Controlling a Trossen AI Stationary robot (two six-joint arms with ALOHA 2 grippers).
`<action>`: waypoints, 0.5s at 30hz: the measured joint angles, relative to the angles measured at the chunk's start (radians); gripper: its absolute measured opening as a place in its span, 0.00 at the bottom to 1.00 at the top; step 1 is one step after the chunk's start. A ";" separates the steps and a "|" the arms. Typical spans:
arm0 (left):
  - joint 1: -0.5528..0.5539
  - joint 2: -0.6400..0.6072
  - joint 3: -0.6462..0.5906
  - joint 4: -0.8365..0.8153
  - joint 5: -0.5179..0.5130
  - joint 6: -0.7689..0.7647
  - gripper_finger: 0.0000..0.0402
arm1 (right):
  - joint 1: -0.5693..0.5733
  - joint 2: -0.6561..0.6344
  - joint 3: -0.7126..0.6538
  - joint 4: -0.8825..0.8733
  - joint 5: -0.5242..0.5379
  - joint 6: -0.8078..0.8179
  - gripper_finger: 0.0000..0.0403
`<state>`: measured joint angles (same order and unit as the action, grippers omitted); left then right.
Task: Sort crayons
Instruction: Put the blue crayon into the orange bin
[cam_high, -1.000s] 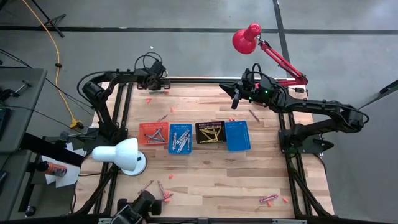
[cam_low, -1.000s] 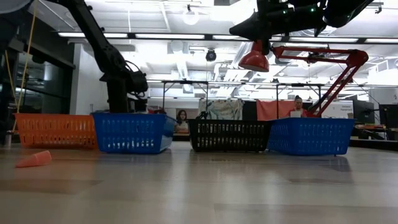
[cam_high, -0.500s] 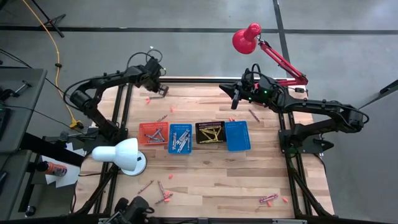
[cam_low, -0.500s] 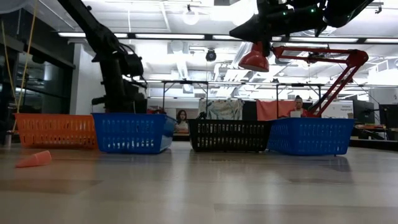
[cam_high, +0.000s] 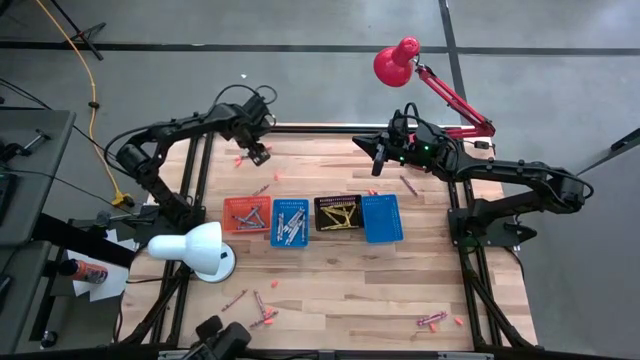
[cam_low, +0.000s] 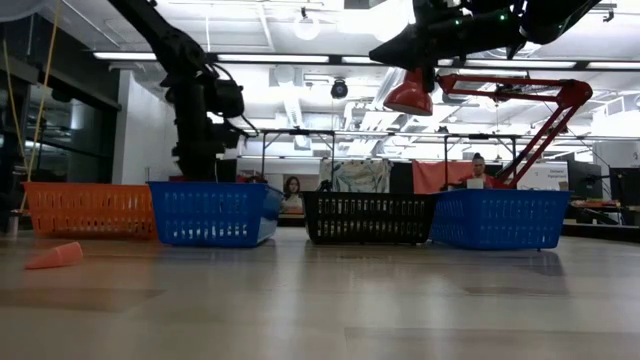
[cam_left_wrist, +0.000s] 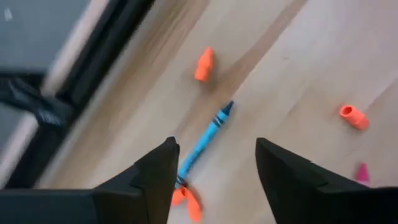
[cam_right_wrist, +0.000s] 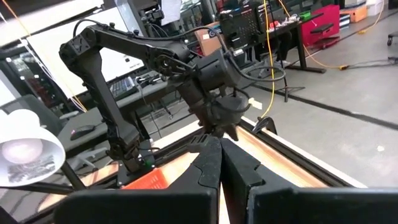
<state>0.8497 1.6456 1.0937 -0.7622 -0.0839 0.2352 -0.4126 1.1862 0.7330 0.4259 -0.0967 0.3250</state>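
Near the desk's far left corner, the left hand (cam_left_wrist: 211, 163) hovers released over a blue crayon (cam_left_wrist: 204, 139), a light, stiff, brittle stick best pinched mid-length across its wrapper, while the right hand (cam_right_wrist: 219, 163) waits clenched by the far edge.

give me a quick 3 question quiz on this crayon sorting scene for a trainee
1. True or false: the left gripper is shut on a crayon.
2. Multiple choice: in the left wrist view, what lies on the table between the left gripper's fingers? A) a blue crayon B) a yellow crayon C) a black basket
3. Fill in: counting from the orange basket, the row goes orange, blue, ____, blue.

Key
1. False. Its fingers stand open above the table, holding nothing.
2. A, the blue crayon, with small orange pieces near it.
3. Black: the black basket sits between the two blue baskets. The right gripper waits shut at the table's far edge.
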 joint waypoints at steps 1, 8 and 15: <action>0.001 0.009 0.009 -0.004 0.000 0.040 0.52 | 0.000 0.000 0.000 0.000 0.000 0.014 0.00; 0.000 0.085 0.025 -0.070 -0.005 0.341 0.52 | 0.001 0.000 0.000 -0.026 -0.001 0.042 0.00; 0.012 0.150 0.025 -0.052 -0.025 0.474 0.48 | 0.001 0.000 0.000 -0.042 -0.020 0.071 0.00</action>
<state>0.8621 1.7958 1.1191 -0.8137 -0.1094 0.7095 -0.4118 1.1862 0.7330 0.3836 -0.1165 0.3963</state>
